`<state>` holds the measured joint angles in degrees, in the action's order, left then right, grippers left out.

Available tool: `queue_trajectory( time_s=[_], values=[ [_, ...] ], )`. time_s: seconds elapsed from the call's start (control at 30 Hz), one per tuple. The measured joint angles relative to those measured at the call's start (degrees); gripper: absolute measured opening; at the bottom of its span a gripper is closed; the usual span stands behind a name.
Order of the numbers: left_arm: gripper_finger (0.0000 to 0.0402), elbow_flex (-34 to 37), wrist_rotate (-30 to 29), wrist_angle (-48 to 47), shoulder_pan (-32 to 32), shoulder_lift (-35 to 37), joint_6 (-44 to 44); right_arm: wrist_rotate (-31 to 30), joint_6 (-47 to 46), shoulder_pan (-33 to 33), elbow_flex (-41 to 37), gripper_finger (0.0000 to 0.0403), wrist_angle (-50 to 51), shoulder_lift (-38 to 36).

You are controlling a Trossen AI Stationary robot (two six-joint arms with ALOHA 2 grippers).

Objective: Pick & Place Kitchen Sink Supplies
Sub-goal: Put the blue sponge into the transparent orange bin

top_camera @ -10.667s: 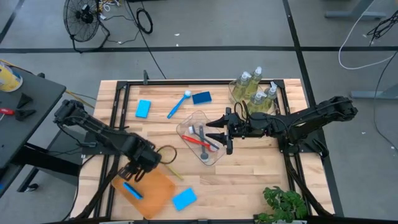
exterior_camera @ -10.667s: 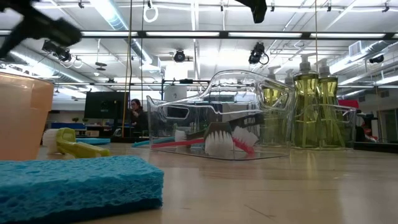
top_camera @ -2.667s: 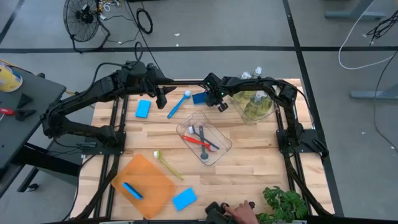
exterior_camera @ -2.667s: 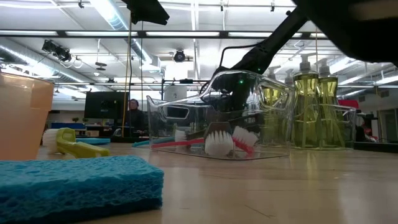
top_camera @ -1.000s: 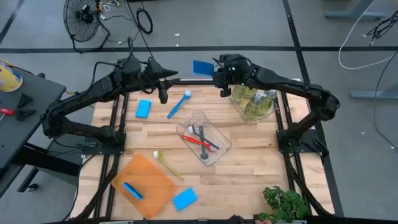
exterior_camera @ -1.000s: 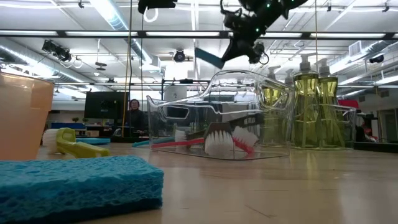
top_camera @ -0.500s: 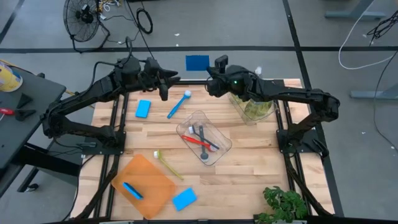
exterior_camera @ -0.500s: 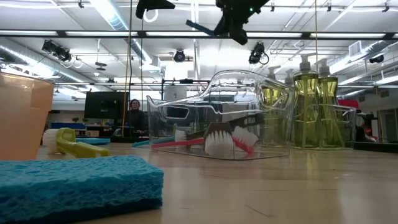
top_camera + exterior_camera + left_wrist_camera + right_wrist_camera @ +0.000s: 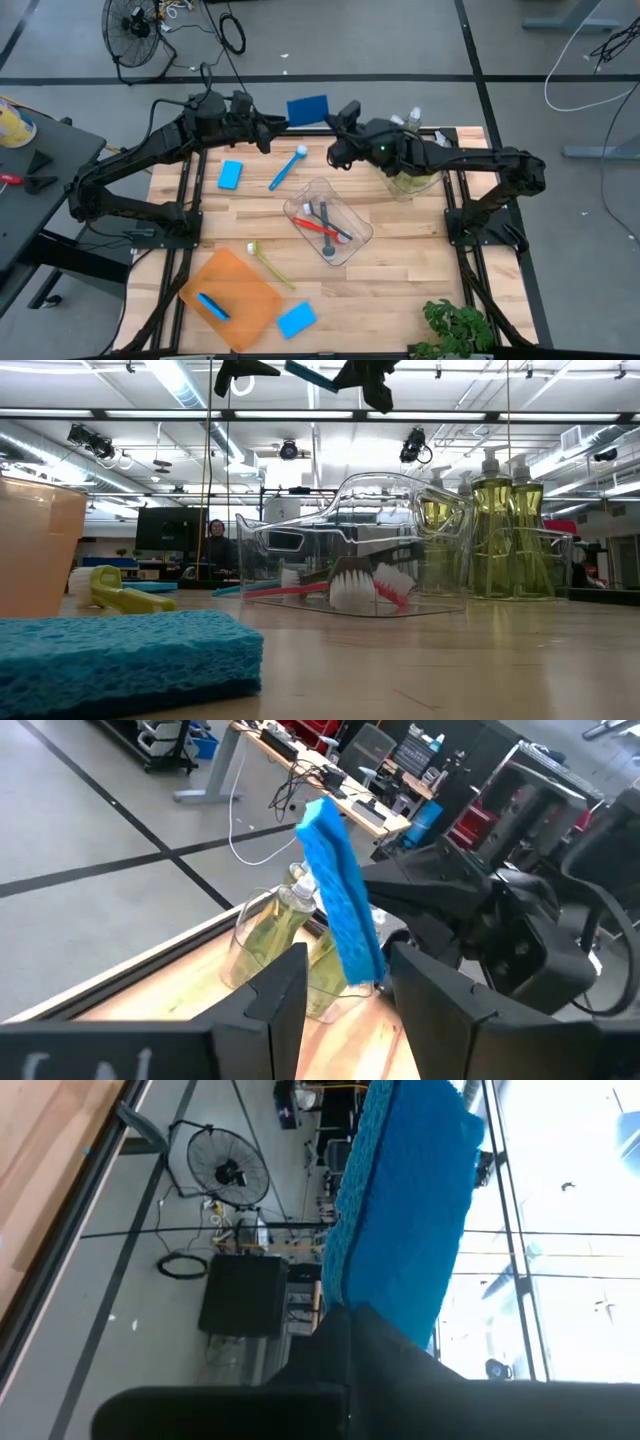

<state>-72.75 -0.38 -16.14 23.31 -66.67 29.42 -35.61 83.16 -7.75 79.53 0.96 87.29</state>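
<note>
Sponge hanging in air above table's far edge, near its middle; we are seeing right gripper clamping it at one end, fingers fully together on it. Left gripper facing it just beside, fingers partly apart, sponge's free end sitting between them, contact unclear. Second sponge lying near far left corner, third at near edge. Soap bottles standing in tub at far right corner.
</note>
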Motion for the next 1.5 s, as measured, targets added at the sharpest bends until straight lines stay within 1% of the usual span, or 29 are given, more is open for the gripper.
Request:
queue_trajectory(
  time_s=[0.43, 0.77, 0.97, 1.1, 1.37, 1.5],
  values=[
    [0.0152, -0.01, 0.36, 0.06, 0.00, 0.00, 0.32, -0.13, -1.86, 2.98, -0.02, 0.0000, -0.86, 0.00],
    [0.0152, -0.02, 3.69, 0.21, -0.02, 0.00, 4.71, 1.82, -1.86, 4.60, -0.04, 0.0000, -3.18, 0.02],
    [0.0149, 0.00, 6.03, 2.59, -0.04, -0.02, 4.47, 2.18, -1.88, 4.87, -0.04, 0.0000, -3.33, 0.02],
    [0.0130, -0.02, 6.03, 3.38, 0.00, -0.02, 4.44, 2.17, -1.88, 4.87, -0.04, 0.0000, -3.35, 0.02],
    [0.0058, -0.02, 6.07, 3.43, 0.00, -0.02, 4.42, 2.16, -1.86, 4.87, -0.04, 0.0011, -3.33, 0.02],
    [0.0037, -0.02, 6.12, 3.43, 0.00, -0.02, 4.41, 2.20, -1.88, 4.87, -0.04, 0.0014, -3.33, 0.02]
  ],
)
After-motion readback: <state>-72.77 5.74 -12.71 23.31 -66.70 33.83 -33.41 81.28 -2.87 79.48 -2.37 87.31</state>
